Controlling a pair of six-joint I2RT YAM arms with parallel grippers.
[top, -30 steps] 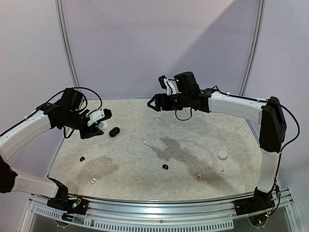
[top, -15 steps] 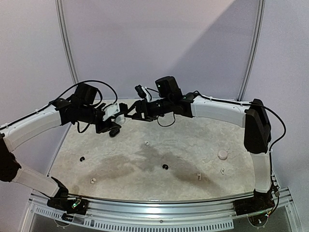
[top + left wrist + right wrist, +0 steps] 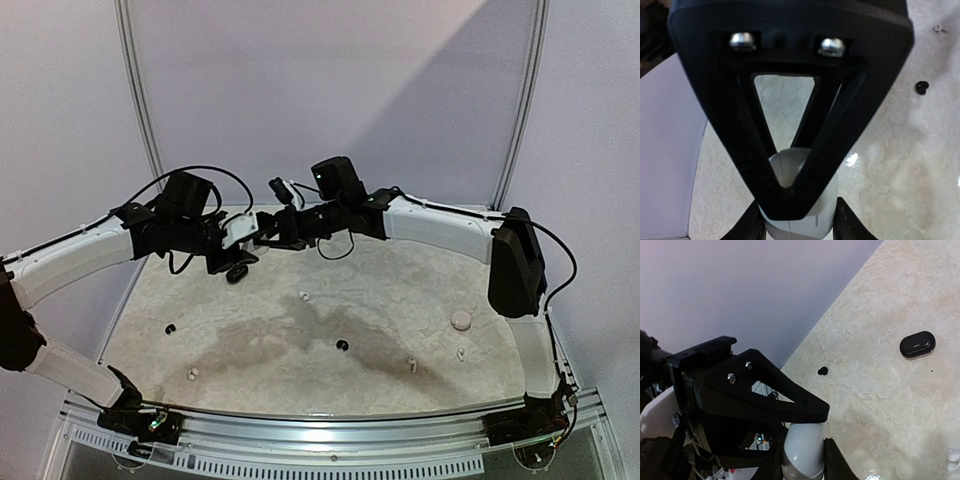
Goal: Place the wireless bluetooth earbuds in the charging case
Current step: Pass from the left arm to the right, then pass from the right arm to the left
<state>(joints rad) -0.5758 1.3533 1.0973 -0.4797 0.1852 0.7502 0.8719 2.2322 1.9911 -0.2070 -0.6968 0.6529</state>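
- The left gripper and right gripper meet tip to tip over the back-left part of the table. Both are clamped on the white charging case, each from its own side.
- A black case lies on the table near them.
- A white earbud and a black earbud dot the middle, with open tabletop between them.
- The rear wall stands close behind.
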